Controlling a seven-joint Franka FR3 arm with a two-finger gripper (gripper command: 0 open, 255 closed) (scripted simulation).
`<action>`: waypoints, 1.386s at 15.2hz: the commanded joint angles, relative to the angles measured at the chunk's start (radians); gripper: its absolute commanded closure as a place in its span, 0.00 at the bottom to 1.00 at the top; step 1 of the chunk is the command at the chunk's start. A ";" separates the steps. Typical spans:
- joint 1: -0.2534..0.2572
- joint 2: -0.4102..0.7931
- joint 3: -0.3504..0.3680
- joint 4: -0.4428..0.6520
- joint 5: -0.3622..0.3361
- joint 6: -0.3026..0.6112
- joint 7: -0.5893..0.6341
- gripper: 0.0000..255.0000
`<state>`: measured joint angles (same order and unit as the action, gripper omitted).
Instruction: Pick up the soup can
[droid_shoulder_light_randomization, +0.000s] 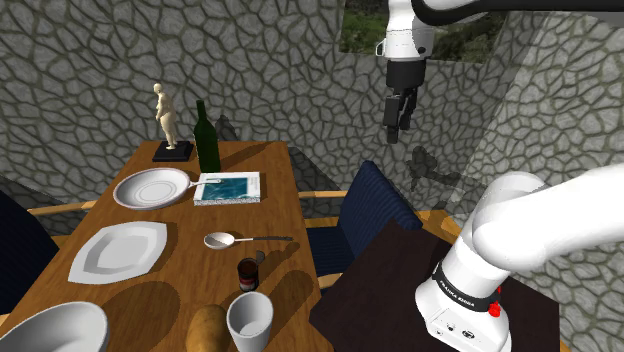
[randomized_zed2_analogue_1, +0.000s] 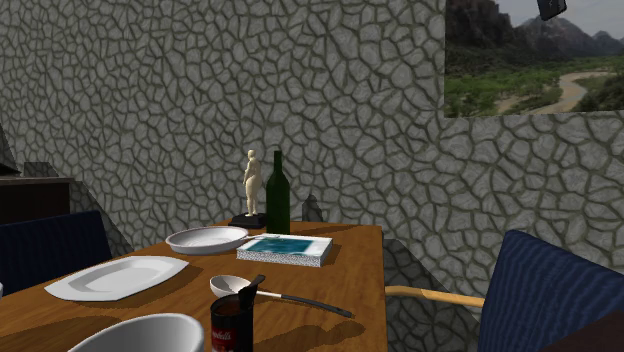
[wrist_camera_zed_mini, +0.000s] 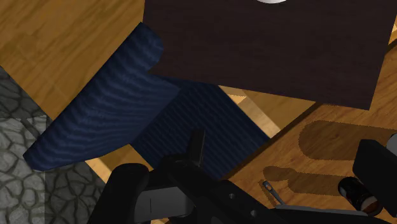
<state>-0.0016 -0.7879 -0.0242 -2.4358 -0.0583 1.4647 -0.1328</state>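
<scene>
All-black pincer (droid_shoulder_light_randomization: 398, 118) hangs high, can't tell if it's apart or together. Dark-red cylindrical soup can (droid_shoulder_light_randomization: 248, 273) sits upright on the woodgrain tabletop (droid_shoulder_light_randomization: 285, 205).

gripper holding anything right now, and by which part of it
Nothing. The gripper hangs high above the blue chair with its jaws open and empty; the soup can stands on the table, apart from it.

On the tabletop (droid_shoulder_light_randomization: 278, 215) the can (droid_shoulder_light_randomization: 248, 273) stands between spoon (droid_shoulder_light_randomization: 222, 240) and cup (droid_shoulder_light_randomization: 250, 320); the bottle (droid_shoulder_light_randomization: 207, 140) stands behind the book (droid_shoulder_light_randomization: 228, 187). My jaws hang high above the chair (droid_shoulder_light_randomization: 375, 205) beside the tabletop.
</scene>
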 joint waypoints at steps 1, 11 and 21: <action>0.000 0.000 0.000 0.000 0.000 0.000 0.000 0.00; 0.067 0.168 0.118 -0.132 0.119 0.322 0.135 0.00; 0.123 0.479 0.238 -0.122 0.189 0.656 0.259 0.00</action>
<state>0.1160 -0.3404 0.2025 -2.5605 0.1250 2.0866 0.1129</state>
